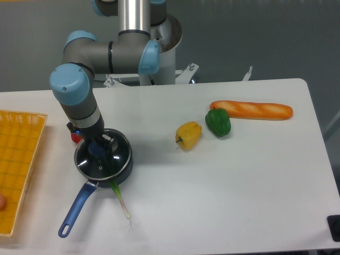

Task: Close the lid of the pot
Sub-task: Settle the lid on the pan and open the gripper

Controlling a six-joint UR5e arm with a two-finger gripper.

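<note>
The dark pot (125, 166) stands at the table's left, and its long blue handle (75, 209) points toward the front edge. The glass lid (106, 163) lies flat over the pot's mouth, metal rim matching the pot's rim. My gripper (98, 148) reaches straight down onto the lid's blue knob (96, 151), with the dark fingers opened around it. A green onion (120, 198) sticks out from under the lid at the pot's front and lies on the table.
An orange mesh basket (20, 159) sits at the left edge. A small red object (76, 137) is partly hidden behind the pot. A yellow pepper (188, 135), a green pepper (218, 121) and a baguette (251, 110) lie to the right.
</note>
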